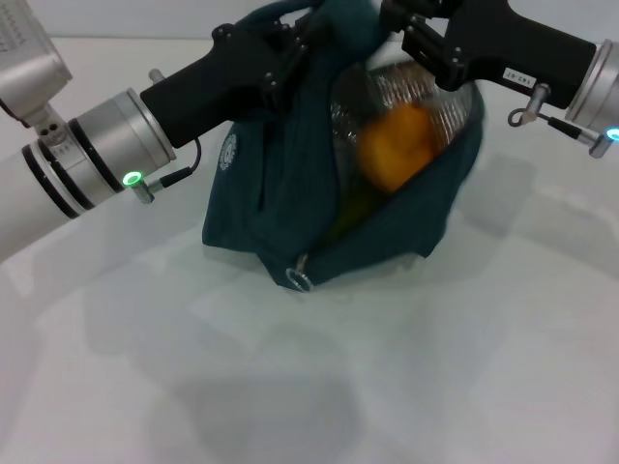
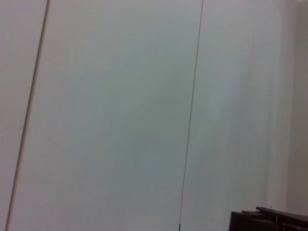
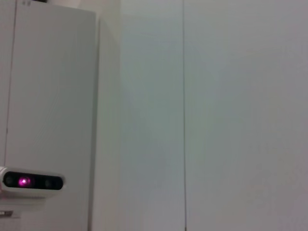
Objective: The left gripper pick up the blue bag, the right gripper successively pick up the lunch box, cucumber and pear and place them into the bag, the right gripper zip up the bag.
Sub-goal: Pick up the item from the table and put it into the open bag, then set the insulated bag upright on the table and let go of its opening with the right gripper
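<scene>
The left gripper (image 1: 290,48), a black claw on a silver-white arm with a green light, is clamped on the upper fabric of the blue bag (image 1: 280,184) at the bag's top left, its fingertips buried in the folds so that only the closed grip on the cloth can be made out. The right gripper (image 1: 411,34), a black claw with a small white label, reaches in at the bag's top right edge; its fingers are cut off by the frame's upper edge and hidden behind the fabric, and whether they are apart or closed cannot be told.

The bag stands on the far middle part of the white table (image 1: 464,367), its mouth gaping toward the right. Inside, against the crinkled silver lining, the pear (image 1: 398,145) shows as a blurred yellow-orange shape. A translucent form above it may be the lunch box (image 1: 406,85), though it is hard to separate from the lining. The zipper's metal ring pull (image 1: 298,278) hangs at the bag's near bottom corner.

Both wrist views show mostly pale wall panels.
</scene>
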Tool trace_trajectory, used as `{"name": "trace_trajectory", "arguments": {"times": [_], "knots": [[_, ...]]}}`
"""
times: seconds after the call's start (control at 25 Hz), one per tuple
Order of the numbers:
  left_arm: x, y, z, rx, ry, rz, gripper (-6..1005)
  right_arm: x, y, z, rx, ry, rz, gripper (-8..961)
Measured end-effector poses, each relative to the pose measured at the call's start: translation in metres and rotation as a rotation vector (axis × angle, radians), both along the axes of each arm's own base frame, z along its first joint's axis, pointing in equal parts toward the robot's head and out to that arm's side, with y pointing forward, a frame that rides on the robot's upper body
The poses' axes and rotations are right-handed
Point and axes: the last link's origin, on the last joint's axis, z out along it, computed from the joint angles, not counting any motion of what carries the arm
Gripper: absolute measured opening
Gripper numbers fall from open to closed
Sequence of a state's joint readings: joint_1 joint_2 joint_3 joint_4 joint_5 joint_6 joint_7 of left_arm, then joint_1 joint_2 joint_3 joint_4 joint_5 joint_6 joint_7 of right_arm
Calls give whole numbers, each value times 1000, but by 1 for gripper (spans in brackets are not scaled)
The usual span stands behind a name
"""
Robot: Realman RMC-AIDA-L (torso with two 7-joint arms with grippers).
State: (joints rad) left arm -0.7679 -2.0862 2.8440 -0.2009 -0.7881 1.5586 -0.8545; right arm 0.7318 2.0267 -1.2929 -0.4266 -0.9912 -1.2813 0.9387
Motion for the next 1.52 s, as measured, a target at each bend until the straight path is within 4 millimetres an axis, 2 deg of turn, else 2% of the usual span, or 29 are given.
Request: {"name": "trace_trajectory", "arguments": {"times": [0.08,0.24,0.28,0.4,0.52,0.72,0.84,0.96,1.28,1.52], "knots": [[0,0,0,0,0,1,49,1,0,1,3,6,-8,47],[-1,0,1,3,-2,4,49,6,-6,6,4,43,-5,217],[-1,0,1,4,-2,6,49,16,-20,14,4,79,18,260],[-2,0,2,7,0,8,49,29,-40,25,4,107,56,360],[-4,0,2,11,3,12,49,51,-63,37,-18,78,71,460],[-4,1,3,14,5,16,49,91,-82,44,-91,-12,-31,455],[-1,3,3,13,5,10,49,108,-90,33,-186,-97,-88,454],[1,3,2,11,1,5,49,117,-87,14,-219,-157,-160,453],[4,4,1,9,-3,-3,49,98,-68,-35,-264,-305,-171,450],[3,3,1,8,-5,-1,49,88,-63,-50,-324,-350,-164,437]]}}
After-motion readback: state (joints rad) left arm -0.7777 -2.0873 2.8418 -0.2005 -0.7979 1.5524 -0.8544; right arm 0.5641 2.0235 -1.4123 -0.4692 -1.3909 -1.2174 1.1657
